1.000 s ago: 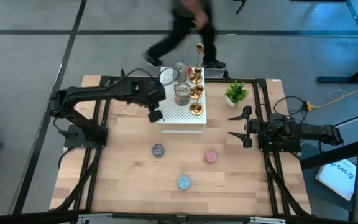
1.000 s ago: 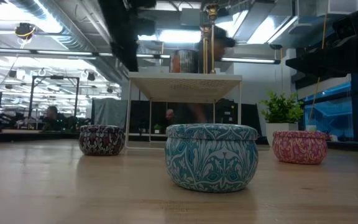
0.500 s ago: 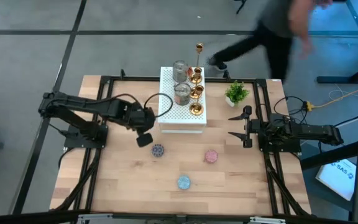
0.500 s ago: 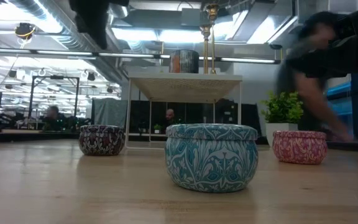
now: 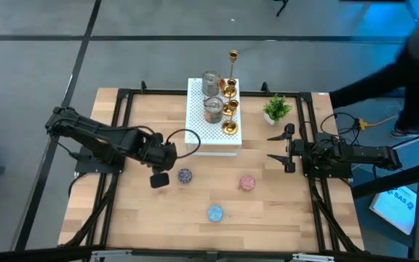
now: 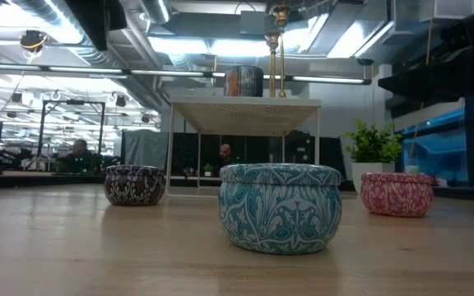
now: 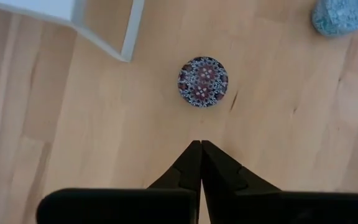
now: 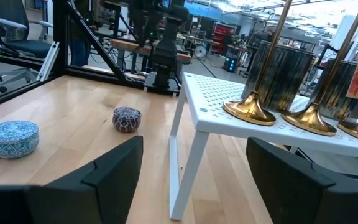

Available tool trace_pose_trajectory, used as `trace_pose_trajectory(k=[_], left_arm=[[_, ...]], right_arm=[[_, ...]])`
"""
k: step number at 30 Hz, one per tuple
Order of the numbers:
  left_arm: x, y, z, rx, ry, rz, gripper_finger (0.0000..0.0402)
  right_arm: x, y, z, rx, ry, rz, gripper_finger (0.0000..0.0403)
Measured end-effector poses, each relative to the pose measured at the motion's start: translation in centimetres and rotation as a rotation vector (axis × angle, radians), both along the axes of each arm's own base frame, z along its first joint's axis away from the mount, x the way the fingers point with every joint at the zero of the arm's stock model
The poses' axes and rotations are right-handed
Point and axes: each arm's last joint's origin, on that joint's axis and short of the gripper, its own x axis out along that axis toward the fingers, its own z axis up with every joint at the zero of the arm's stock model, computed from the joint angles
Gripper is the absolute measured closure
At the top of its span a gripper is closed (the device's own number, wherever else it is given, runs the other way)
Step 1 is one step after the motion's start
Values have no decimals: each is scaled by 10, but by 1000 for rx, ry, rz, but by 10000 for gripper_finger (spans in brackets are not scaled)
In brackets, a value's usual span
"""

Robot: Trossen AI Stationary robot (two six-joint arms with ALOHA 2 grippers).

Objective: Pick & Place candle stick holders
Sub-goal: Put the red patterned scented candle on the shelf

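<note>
Candle holders are what you are after, and your left gripper (image 5: 159, 178) has none: its fingers (image 7: 191, 168) are pressed together on nothing, hanging over bare wood just beside the dark patterned tin (image 5: 185, 175), which sits a little ahead of the fingertips in the left wrist view (the tin's lid is on, its top a red and white flower pattern). From there, look outward: near that tin stands the white perforated stand (image 5: 214, 138), its closest leg showing at the wrist picture's edge. On the stand's top you have the gold holders (image 5: 229, 109) in a row along the side nearer the right arm, with the tall thin one (image 5: 233, 62) at the far end, and two silvery cups (image 5: 211, 98) beside them. In the right wrist view, the round gold bases rest on the perforated top. Farther out on the table lie the pink tin (image 5: 247, 183) and the blue tin (image 5: 214, 213), well apart from each other and from the stand; the blue one is nearest the table's front edge and fills the middle of the low view. A small green plant (image 5: 276, 109) stands just beside the stand, toward the right arm. Your right gripper (image 5: 282, 147) waits at the table's right side, fingers spread wide and empty, pointing toward the stand. A person (image 5: 406, 65) is walking on the floor beyond the table's far right corner.
</note>
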Motion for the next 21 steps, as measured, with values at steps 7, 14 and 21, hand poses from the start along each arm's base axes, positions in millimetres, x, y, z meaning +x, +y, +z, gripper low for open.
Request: trace_pose_trajectory(k=[7,14,21], left_arm=[[-3,-9,0,-6,7,-66,394],[-4,-14,0,-120,33,-51,392],[-3,-14,-1,-112,30,-68,380]], right_arm=[[0,0,0,0,0,0,111],[0,0,0,0,0,0,112],[0,0,0,0,0,0,112]])
